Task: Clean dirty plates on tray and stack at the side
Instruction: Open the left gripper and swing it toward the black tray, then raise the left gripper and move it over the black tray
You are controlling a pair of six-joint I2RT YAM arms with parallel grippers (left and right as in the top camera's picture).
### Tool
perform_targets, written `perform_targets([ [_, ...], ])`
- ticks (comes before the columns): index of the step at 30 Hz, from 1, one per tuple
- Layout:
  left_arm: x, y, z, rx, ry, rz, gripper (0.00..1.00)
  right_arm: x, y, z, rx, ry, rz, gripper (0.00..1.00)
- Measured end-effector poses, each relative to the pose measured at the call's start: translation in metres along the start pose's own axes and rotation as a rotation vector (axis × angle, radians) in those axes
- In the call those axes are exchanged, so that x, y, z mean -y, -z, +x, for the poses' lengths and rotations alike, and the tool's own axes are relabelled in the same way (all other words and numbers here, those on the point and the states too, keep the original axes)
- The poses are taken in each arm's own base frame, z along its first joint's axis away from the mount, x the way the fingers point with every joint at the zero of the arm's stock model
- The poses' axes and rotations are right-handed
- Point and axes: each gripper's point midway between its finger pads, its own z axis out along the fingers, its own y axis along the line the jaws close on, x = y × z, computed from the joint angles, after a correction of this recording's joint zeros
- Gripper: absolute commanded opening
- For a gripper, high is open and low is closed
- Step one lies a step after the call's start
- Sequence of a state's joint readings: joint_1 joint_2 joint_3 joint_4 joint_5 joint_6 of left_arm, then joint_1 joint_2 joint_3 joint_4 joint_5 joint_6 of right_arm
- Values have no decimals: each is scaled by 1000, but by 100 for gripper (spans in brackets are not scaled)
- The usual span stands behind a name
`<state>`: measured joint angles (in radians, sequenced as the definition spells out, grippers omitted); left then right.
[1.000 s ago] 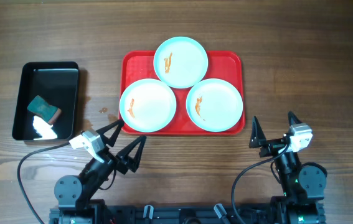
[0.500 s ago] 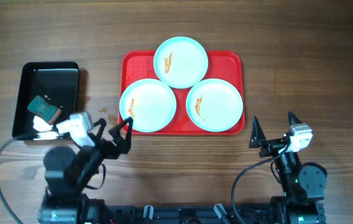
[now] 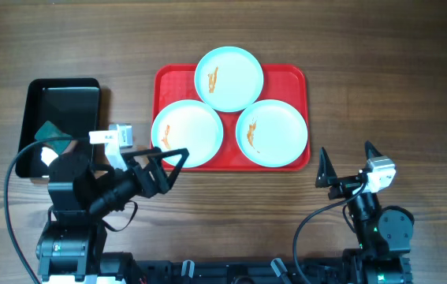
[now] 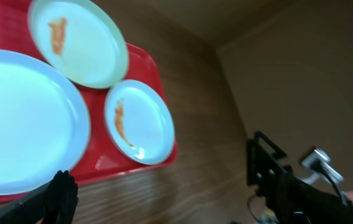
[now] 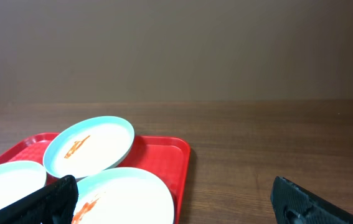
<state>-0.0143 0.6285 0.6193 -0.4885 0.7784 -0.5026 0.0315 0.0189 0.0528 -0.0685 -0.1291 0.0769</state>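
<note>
The red tray [image 3: 290,79] holds three pale-blue plates with orange smears: back [image 3: 229,78], front left [image 3: 188,134] and front right [image 3: 272,132]. My left gripper [image 3: 171,153] is open and empty at the tray's front-left corner, its tips over the front-left plate's near rim. In the left wrist view that plate [image 4: 20,118] fills the left side, with one finger [image 4: 61,194] below it. My right gripper [image 3: 345,154] is open and empty over bare table, in front of and to the right of the tray. The right wrist view shows the tray [image 5: 177,154] and the nearest plate [image 5: 126,196].
A black tray [image 3: 61,95] stands at the left with a green sponge [image 3: 48,130] in it, partly covered by my left arm. A small orange smear [image 3: 131,140] marks the table between the two trays. Bare wood lies right of the red tray.
My left arm has swung left and forward, and its gripper has come up to the tray's front-left corner. It stays open. The right arm has not moved.
</note>
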Motion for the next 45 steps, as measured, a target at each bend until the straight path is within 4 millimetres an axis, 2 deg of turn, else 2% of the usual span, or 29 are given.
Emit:
perform_targets([
  [5,7,0,9,-48,43,46,100,0,0,0,0,0,0,100],
  [9,2,-3,21,-118,110,26,100,0,0,0,0,0,0,100],
  [12,-7,-5,34,-217,181,-48,99,0,0,0,0,0,0,100],
  [15,-19,-3,37,-288,212,-191,100,0,0,0,0,0,0,100],
  [17,-25,3,32,-307,206,-306,100,0,0,0,0,0,0,100],
  [20,-30,12,12,-293,164,-449,100,0,0,0,0,0,0,100],
  [22,-32,14,-3,-260,130,-496,100,0,0,0,0,0,0,100],
  [24,-35,15,-10,-241,111,-530,100,0,0,0,0,0,0,100],
  [30,-44,20,-13,-226,99,-586,100,0,0,0,0,0,0,100],
  [45,-46,21,-14,-221,95,-599,100,0,0,0,0,0,0,100],
])
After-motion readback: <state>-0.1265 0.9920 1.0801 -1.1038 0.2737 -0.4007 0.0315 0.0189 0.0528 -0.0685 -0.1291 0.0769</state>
